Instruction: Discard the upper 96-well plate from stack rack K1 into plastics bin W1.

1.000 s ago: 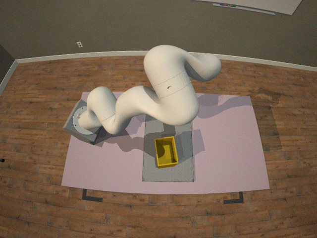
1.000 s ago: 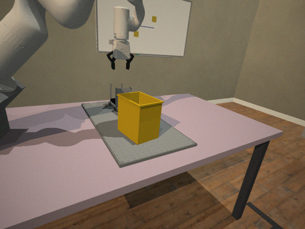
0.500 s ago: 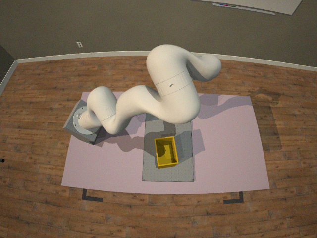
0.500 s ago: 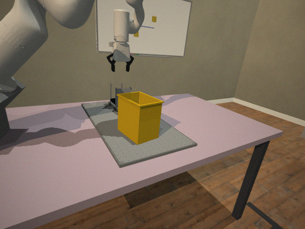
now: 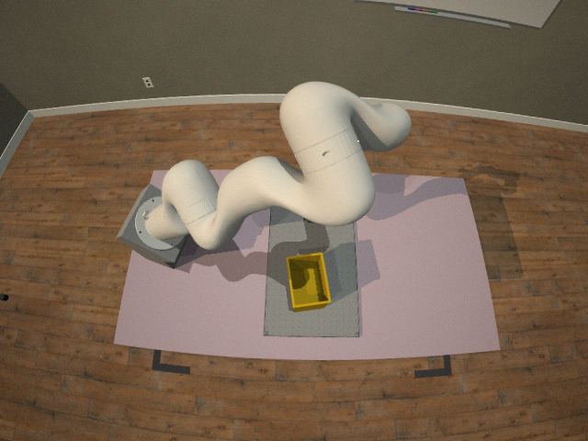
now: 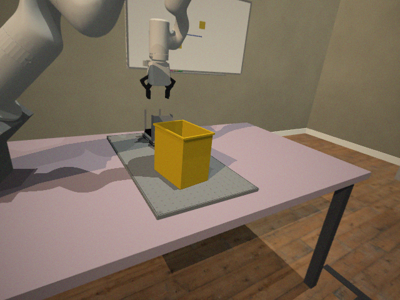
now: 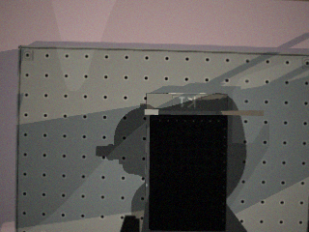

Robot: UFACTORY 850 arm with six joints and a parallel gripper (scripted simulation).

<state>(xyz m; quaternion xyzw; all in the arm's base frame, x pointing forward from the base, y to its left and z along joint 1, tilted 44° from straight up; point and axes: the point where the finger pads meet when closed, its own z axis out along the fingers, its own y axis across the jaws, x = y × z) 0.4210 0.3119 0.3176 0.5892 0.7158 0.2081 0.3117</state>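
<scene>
In the wrist view I look straight down on the black 96-well plate (image 7: pixel 188 171) that lies on top in rack K1 (image 7: pixel 164 101). The lower plate is hidden beneath it. In the exterior view my gripper (image 6: pixel 157 92) is open and empty. It hangs well above the grey posts of rack K1 (image 6: pixel 159 119), which stands behind the bin and is partly hidden by it. The yellow plastics bin W1 (image 6: pixel 182 155) (image 5: pixel 309 280) stands upright and looks empty. In the top view the arm hides both the rack and the gripper.
Rack and bin stand on a grey perforated board (image 6: pixel 194 197) (image 5: pixel 342 313) (image 7: pixel 72 145) on the pink table (image 6: pixel 290 167) (image 5: pixel 427 285). The arm's base (image 5: pixel 142 228) is at the table's left end. A whiteboard (image 6: pixel 219 39) hangs on the back wall.
</scene>
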